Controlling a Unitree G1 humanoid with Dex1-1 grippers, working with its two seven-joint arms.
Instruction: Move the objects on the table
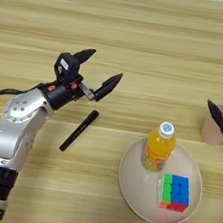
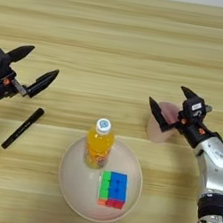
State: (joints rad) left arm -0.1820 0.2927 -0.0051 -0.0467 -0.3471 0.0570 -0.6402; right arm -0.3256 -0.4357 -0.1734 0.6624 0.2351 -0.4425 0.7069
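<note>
My right gripper [image 2: 171, 102] stands open at the right of the table [image 2: 120, 34], its fingers straddling the top of the pale pink cup [image 2: 159, 128]; one finger crosses the cup's left side and the other is past its far rim. My left gripper [image 1: 99, 70] is open and holds nothing, hovering just above and beyond the black marker pen [image 1: 79, 130], which lies slanted on the wood. The orange-drink bottle [image 1: 159, 147] with a white cap stands upright on the back of a pale round plate [image 1: 128, 187].
A colourful puzzle cube [image 1: 174, 192] lies on the plate in front of the bottle, to its right. The plate sits near the front edge, between the two arms. Bare wood stretches across the far half of the table.
</note>
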